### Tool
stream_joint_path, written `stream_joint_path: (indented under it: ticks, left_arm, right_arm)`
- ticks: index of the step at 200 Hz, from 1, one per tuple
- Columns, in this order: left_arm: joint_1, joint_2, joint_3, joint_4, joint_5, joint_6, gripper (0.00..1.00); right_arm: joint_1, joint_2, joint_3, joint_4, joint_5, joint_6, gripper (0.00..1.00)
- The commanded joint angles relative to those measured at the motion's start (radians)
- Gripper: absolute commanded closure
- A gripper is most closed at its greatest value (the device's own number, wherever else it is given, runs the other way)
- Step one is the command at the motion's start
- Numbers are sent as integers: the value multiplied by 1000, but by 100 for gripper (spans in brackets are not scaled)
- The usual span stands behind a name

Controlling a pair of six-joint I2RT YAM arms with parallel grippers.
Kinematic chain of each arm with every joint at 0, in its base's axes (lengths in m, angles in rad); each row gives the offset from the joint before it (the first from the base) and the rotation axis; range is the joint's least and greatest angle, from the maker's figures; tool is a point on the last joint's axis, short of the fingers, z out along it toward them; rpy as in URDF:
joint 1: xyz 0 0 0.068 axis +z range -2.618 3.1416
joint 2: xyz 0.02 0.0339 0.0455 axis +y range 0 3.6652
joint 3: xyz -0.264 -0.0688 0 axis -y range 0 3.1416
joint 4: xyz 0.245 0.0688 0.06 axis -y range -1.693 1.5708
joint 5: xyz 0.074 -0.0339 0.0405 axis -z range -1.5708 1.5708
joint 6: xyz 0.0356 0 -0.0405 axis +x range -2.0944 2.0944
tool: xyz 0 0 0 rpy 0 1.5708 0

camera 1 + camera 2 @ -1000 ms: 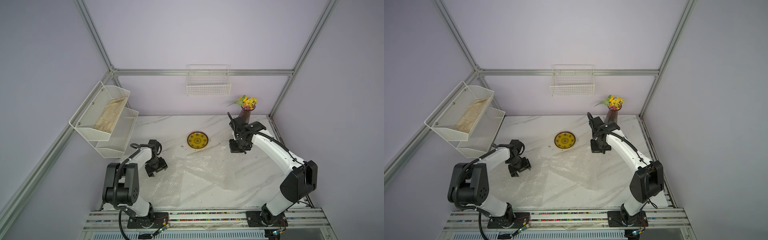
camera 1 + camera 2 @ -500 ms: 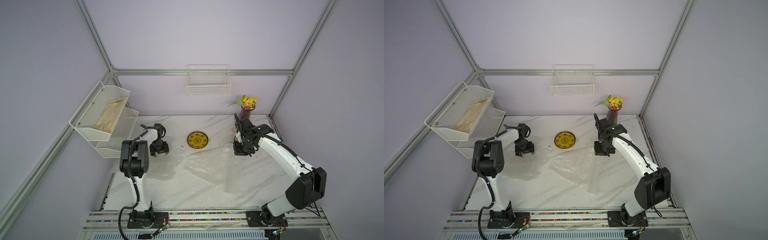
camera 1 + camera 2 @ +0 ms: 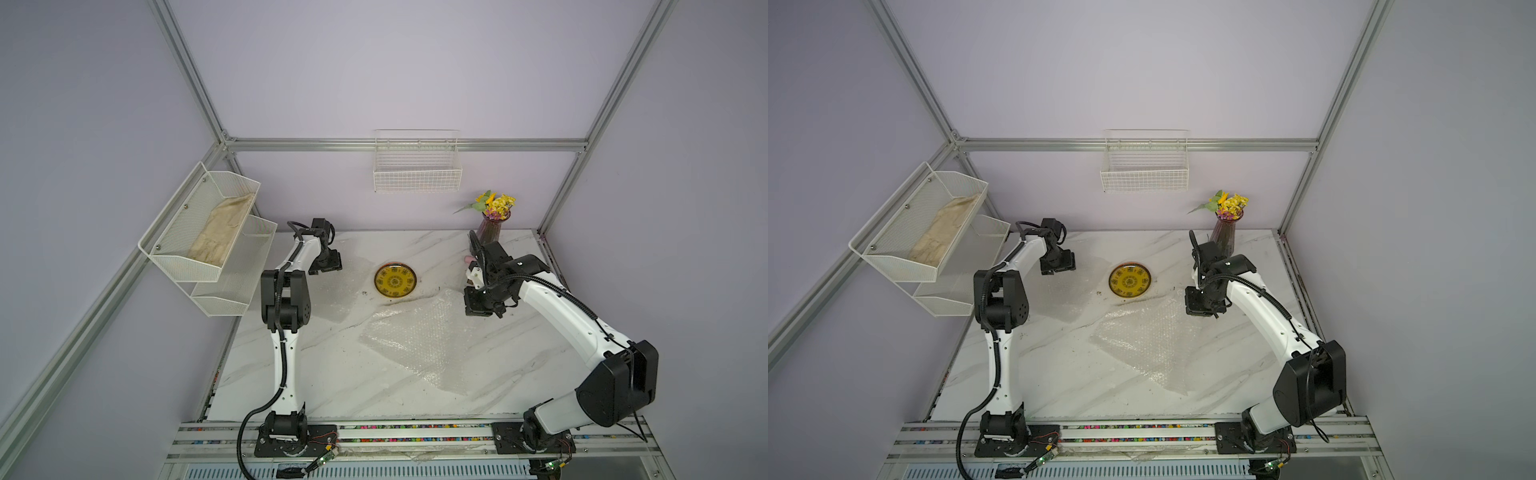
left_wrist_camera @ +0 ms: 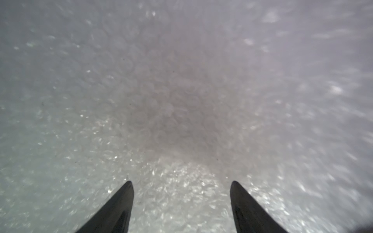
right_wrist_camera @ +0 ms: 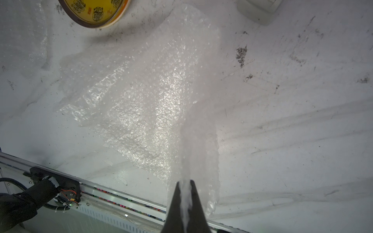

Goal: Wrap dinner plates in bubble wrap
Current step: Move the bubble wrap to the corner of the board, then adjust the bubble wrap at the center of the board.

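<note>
Your yellow plate [image 3: 395, 281], rimmed in dark brown and printed with dark ornamental medallions, lies flat and unwrapped on the marble table [image 3: 332, 386]. Just in front of the plate, toward the arms' bases, the wrap [image 3: 419, 336] spreads as a clear, crinkled sheet dotted with small bubbles, far larger than the plate. Its far edge comes close to the plate's rim; whether they touch cannot be told. Your right gripper [image 5: 184, 184], on the plate's right-arm side, is clamped on that sheet's corner. The right wrist view shows a white fold pinched between the closed fingers, with the sheet sloping up from the table to them. A second sheet [image 3: 340, 299] lies on the plate's other side, flat and faint against the marble. Your left gripper [image 4: 181, 185] hangs over it, jaws spread and holding nothing. The left wrist view is filled with blurred bubbles, and contact with the sheet cannot be judged. Beyond that gripper from the plate, a two-tier mesh shelf [image 3: 183, 268] hangs on the side wall, with a beige cloth [image 3: 220, 232] lying in its upper tier. Behind the plate, a wire basket [image 3: 417, 183] is fixed to the back wall. Behind the right gripper, farther from the plate, a purple vase [image 3: 489, 230] holds yellow flowers [image 3: 498, 203].
</note>
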Motion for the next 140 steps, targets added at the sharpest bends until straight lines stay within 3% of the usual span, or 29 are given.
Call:
stream_joint_path:
  ticks: [1, 18, 53, 75, 86, 101, 140]
  left_arm:
    - [-105, -262, -163, 71, 153, 178, 25]
    - [-170, -407, -337, 141, 266, 302, 22]
    - [-258, -602, -596, 301, 682, 550, 19]
    - [-349, -689, -737, 349, 782, 828, 11]
    - [-391, -727, -811, 421, 751, 898, 7]
    - [-433, -751, -889, 587, 614, 878, 0]
    - [-454, -671, -944, 850, 451, 877, 0]
  right_arm:
    - [-10, 3, -16, 1, 33, 2, 100]
    - [-14, 14, -22, 10, 30, -3, 100]
    - [-20, 37, -18, 19, 18, -15, 100]
    - [-21, 43, -14, 17, 19, -19, 100]
    - [-21, 38, -15, 17, 20, -18, 100]
    - [-21, 32, -16, 17, 18, -14, 100]
    - [-21, 15, -27, 20, 18, -6, 100]
